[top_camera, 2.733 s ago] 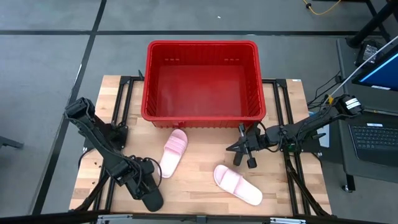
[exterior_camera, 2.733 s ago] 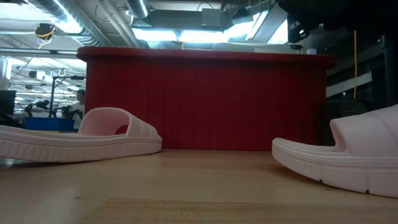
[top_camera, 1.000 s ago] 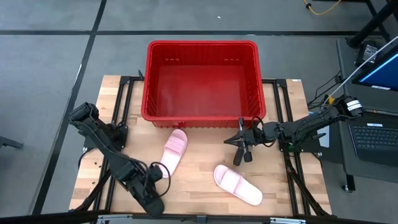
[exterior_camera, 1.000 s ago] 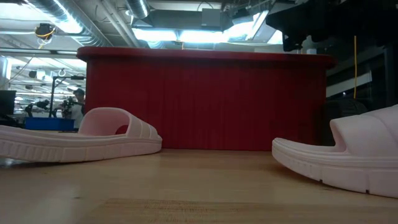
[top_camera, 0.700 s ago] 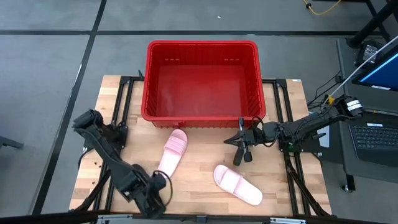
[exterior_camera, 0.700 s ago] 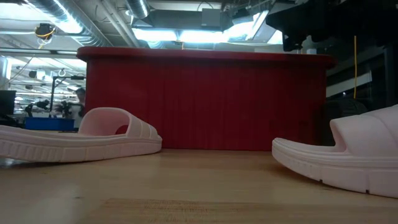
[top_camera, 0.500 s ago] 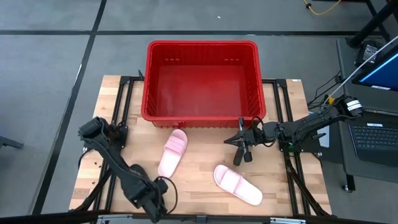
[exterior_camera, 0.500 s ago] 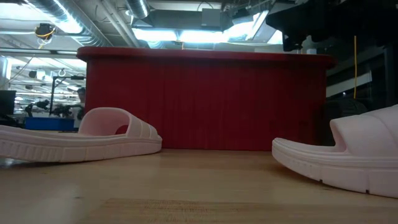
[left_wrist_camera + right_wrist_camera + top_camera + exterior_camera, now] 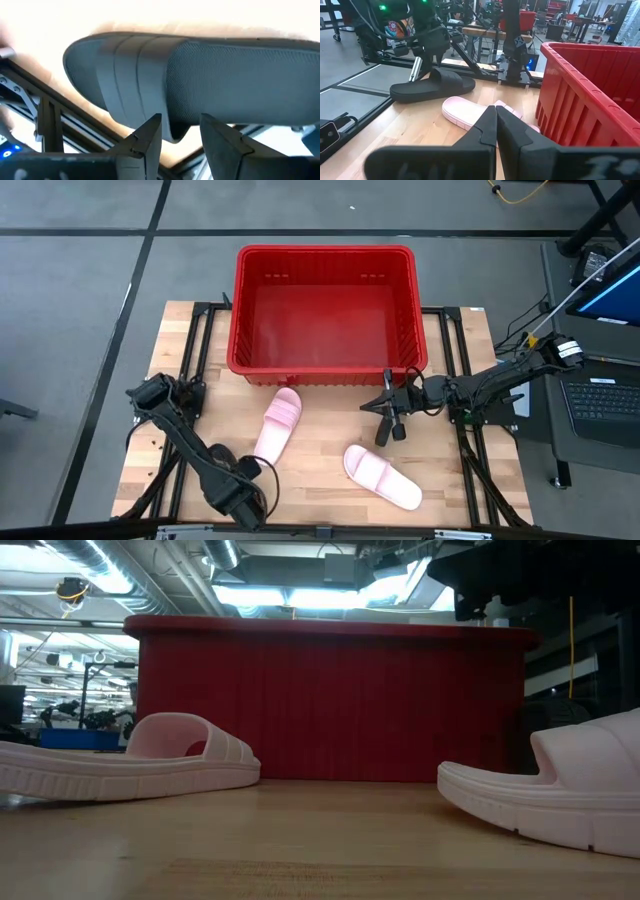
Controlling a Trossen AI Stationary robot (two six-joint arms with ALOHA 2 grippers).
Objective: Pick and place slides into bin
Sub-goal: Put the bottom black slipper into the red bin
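**A:** Where are your slides relative to the bin [image 9: 325, 310]?

**B:** Bin's empty. One pink slide [image 9: 277, 426] lies just in front of the bin's near wall, the other pink slide [image 9: 382, 477] farther out toward the desk [image 9: 320, 445] edge. The black slide [image 9: 432, 84] is at the desk's front-left corner, well apart from the bin.

**A:** And your end effectors?

**B:** Your left end effector [image 9: 172, 137] is right at that black slide, fingers a little apart above it with nothing between them, not clamped yet. Your right end effector [image 9: 496, 120] has its fingers pressed together, hanging near the bin's front-right corner, holding nothing.
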